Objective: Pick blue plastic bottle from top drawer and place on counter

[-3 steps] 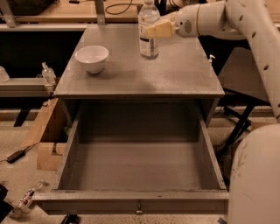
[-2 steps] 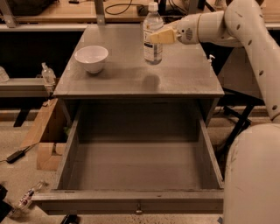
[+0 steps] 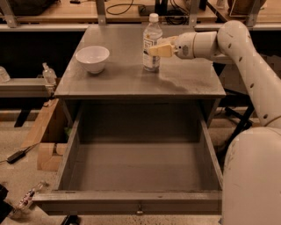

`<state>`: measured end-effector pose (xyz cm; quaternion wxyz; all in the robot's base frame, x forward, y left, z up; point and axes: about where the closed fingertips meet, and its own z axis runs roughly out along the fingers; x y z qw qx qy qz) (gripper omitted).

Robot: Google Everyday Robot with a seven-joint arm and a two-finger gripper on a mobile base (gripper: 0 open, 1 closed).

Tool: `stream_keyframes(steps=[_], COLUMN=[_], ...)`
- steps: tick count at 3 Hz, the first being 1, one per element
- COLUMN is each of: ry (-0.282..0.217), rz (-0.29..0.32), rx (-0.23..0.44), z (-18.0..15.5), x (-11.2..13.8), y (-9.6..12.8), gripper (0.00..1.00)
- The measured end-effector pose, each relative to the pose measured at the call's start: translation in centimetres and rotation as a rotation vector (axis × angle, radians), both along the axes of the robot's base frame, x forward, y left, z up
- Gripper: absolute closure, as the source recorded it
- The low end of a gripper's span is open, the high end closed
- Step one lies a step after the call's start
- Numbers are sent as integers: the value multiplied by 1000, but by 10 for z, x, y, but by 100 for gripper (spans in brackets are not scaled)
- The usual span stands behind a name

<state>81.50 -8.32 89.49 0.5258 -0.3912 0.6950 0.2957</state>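
Nearest you: the top drawer (image 3: 140,169) is pulled fully out, with its flat grey bottom in plain view. There's a small knob (image 3: 139,211) at the centre of its front panel. The robot's white base (image 3: 252,176) fills the near right corner, just beside the drawer's right wall.

On the floor to the left there's a dark cable (image 3: 15,155) and stacked wooden blocks (image 3: 46,140) against the cabinet side.

Above the drawer is the counter (image 3: 127,81). A white bowl (image 3: 92,58) sits upright on its left half. A pump-topped clear bottle (image 3: 48,74) stands on a low ledge off the counter's left edge.

The blue plastic bottle (image 3: 152,35) stands upright on the counter, right of centre and toward the far edge, well apart from the bowl. Its base looks to be touching the surface. The cap is on and the label faces you.

The gripper (image 3: 154,50) comes in from the right at label height. It's clamped on the bottle, with the tan near finger (image 3: 161,49) lying across the bottle's front. The white arm (image 3: 246,57) arcs from the gripper back over the counter's right edge and down to the base.

Furthest back is a light wooden bench (image 3: 57,11) carrying cables.
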Motion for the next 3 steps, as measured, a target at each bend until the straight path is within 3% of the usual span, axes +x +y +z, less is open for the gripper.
stream_keyframes(steps=[1,3], ry=[0,0], rz=[0,0], rx=[0,0], z=[3,3], x=[0,0], y=[0,0], gripper=[82,35])
